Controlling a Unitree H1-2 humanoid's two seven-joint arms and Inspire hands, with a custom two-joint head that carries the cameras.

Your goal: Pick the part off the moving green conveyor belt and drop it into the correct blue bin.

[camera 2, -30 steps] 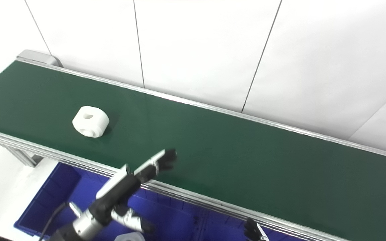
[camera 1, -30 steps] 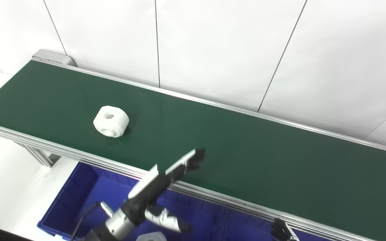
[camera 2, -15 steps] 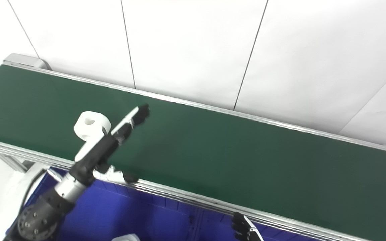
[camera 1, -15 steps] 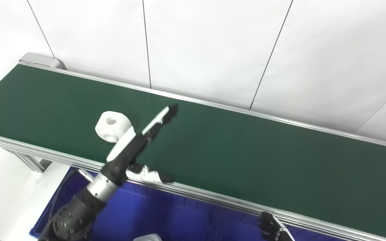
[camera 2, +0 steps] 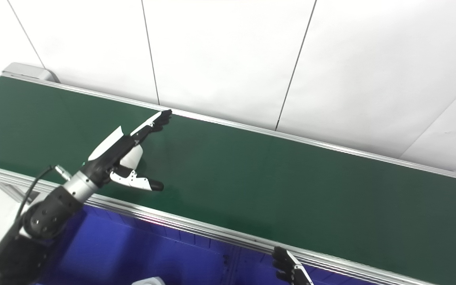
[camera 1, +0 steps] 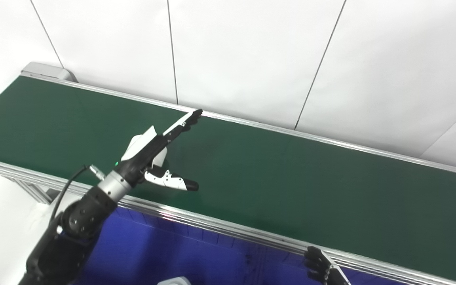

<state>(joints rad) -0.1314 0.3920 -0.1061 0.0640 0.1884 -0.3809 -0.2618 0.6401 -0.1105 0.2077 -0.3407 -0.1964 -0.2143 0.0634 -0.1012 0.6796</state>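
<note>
Left fingers (camera 1: pixel 182 123): stretched straight out and apart from the thumb, which juts out low toward the near rail; they pinch nothing.
Left hand (camera 1: pixel 149 150): over the green conveyor belt (camera 1: pixel 291 178), spread wide.
Right hand (camera 1: pixel 325 269): only dark fingertips show at the bottom edge, below the belt's near rail; whether they are spread or closed cannot be told.
Blue bin (camera 1: pixel 152 253): below the belt's near rail; a white part (camera 1: pixel 174 281) lies in it, cut off by the bottom edge.
Part on the belt (camera 2: pixel 133 156): white, mostly hidden behind the left hand, between the outstretched fingers and the thumb, just beside the palm; contact cannot be told.
</note>
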